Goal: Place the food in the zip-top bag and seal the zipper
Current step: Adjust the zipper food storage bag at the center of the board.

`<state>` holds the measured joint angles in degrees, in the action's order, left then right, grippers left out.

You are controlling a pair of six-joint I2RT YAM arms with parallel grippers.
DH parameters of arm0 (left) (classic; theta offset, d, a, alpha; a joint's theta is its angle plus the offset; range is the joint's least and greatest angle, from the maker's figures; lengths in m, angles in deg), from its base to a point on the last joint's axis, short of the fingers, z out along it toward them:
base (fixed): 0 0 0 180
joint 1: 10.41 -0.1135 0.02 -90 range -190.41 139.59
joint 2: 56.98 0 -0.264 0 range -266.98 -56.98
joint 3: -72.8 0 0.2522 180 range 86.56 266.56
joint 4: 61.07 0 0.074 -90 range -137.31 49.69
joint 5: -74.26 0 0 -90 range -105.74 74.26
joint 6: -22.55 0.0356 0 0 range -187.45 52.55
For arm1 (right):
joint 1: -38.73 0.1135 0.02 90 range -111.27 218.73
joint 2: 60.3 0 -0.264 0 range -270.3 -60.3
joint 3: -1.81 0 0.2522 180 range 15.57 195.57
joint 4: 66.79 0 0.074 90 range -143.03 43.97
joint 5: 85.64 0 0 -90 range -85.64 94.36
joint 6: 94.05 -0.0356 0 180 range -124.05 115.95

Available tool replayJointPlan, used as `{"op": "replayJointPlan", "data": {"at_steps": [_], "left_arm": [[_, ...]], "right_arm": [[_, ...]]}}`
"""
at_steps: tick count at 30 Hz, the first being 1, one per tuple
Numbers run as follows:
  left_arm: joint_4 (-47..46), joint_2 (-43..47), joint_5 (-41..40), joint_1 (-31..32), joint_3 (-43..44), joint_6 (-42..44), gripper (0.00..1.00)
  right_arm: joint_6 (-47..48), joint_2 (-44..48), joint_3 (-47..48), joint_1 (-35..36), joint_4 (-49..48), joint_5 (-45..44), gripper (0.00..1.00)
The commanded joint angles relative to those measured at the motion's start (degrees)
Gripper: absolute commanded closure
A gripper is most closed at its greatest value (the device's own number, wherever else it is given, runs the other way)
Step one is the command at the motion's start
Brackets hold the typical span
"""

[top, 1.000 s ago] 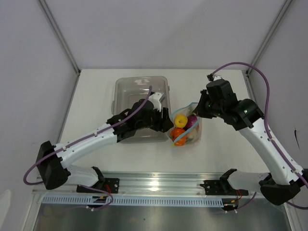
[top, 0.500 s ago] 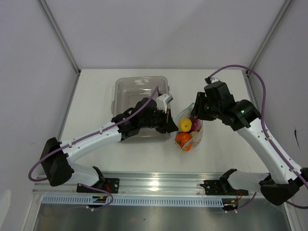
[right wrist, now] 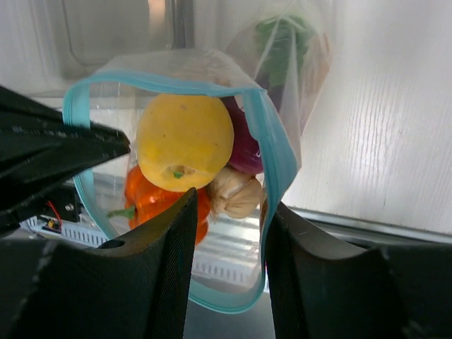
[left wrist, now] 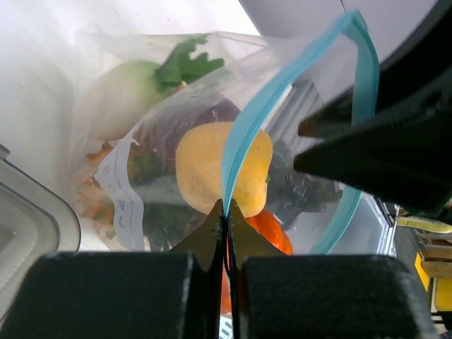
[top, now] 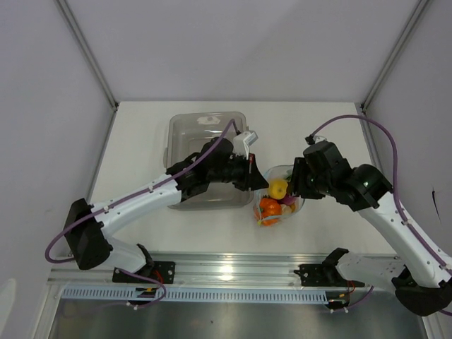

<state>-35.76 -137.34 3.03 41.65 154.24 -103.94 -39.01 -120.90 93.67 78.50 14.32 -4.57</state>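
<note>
A white table [top: 141, 141] stands between pale grey walls, with a clear tray [top: 205, 127] toward the back. Just in front and right of the tray, the zip-top bag [top: 292, 205] sits between the two grippers. The left gripper [left wrist: 226, 212] is clamped on the zipper [left wrist: 244, 134]. The right gripper [right wrist: 229, 201] has its jaws apart at the bag's mouth, pinching nothing. The mouth gapes as a blue loop toward both wrist cameras. The bag's long axis runs away from them to the closed end, where the white radish [left wrist: 120, 95] and the green sprig [left wrist: 185, 60] lie. The lemon [right wrist: 185, 141], the orange bell pepper and the purple onion [right wrist: 244, 152] crowd near the mouth
</note>
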Motion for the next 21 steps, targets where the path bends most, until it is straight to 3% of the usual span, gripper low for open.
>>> {"op": "replayJointPlan", "data": {"at_steps": [1, 6, 7, 9, 10, 14, 21], "left_arm": [[-2.41, -0.41, 1.63, -0.11, 3.6, -1.57, 1.0], [-1.71, -1.03, 1.63, -0.11, 4.39, -1.57, 0.99], [-1.53, -1.2, 1.71, -0.02, 4.65, -1.65, 1.0], [-0.83, -1.91, 1.28, -0.11, 5.88, -1.92, 1.0], [0.39, -2.34, 0.93, -0.11, 6.49, -2.01, 0.99], [3.56, -4.37, -1.01, -0.2, 10.71, -2.8, 0.99], [3.22, -5.42, -1.01, -0.2, 12.65, -3.94, 0.99]], "right_arm": [[-3.36, 1.62, 0.46, 2.15, 4.71, -3.19, 0.57], [-3.36, 2.59, 2.31, 1.98, 9.63, -7.32, 0.48], [-3.53, 2.68, 3.01, 1.98, 10.6, -8.03, 0.44], [-3.71, 3.2, 4.77, 1.89, 12.71, -9.17, 0.26], [-4.15, 3.47, 5.12, 1.89, 13.5, -9.35, 0.23], [-6.07, 4.43, 5.04, 1.8, 17.1, -8.21, 0.22], [-11.62, 9.35, 0.82, 1.8, 18.16, -5.57, 0.28]]}}
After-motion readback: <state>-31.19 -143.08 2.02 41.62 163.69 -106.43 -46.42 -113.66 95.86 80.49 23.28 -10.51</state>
